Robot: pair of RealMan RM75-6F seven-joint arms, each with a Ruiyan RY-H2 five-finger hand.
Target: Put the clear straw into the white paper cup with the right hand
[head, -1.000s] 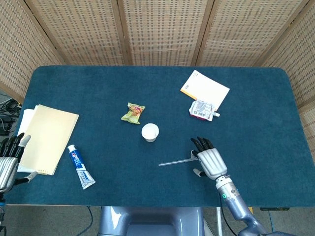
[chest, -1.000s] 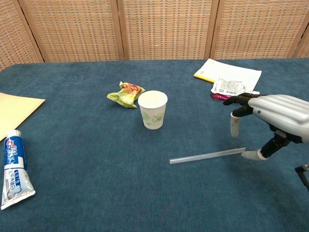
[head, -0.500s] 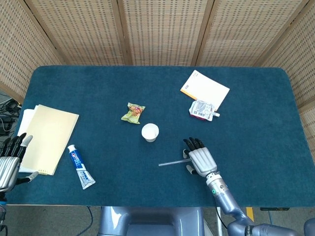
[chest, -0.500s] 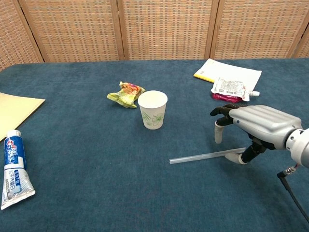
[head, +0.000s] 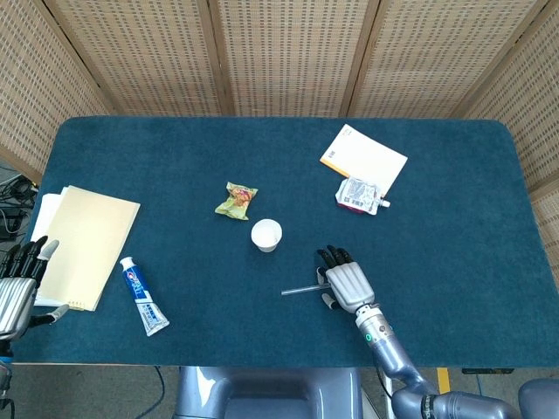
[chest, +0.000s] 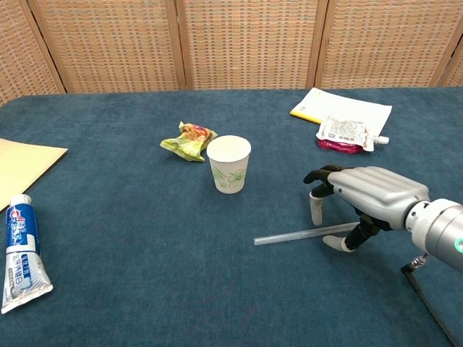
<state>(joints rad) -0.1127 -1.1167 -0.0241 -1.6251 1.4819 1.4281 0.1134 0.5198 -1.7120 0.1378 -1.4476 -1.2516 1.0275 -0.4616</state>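
Observation:
The clear straw (chest: 289, 236) (head: 300, 289) lies flat on the blue table (head: 454, 218), in front and to the right of the white paper cup (chest: 229, 163) (head: 266, 235), which stands upright. My right hand (chest: 365, 193) (head: 347, 282) hovers over the straw's right end, fingers spread and pointing down, thumb tip near the straw. Nothing is held in it. My left hand (head: 17, 288) rests open at the table's left edge, seen only in the head view.
A toothpaste tube (head: 144, 297) and a tan folder (head: 83, 244) lie at the left. A crumpled snack wrapper (head: 236, 200) sits behind the cup. A yellow-edged booklet (head: 364, 159) and a small pouch (head: 359, 194) are at the back right.
My right hand has slid left along the straw, from past its right end to over that end. The straw and cup have not moved.

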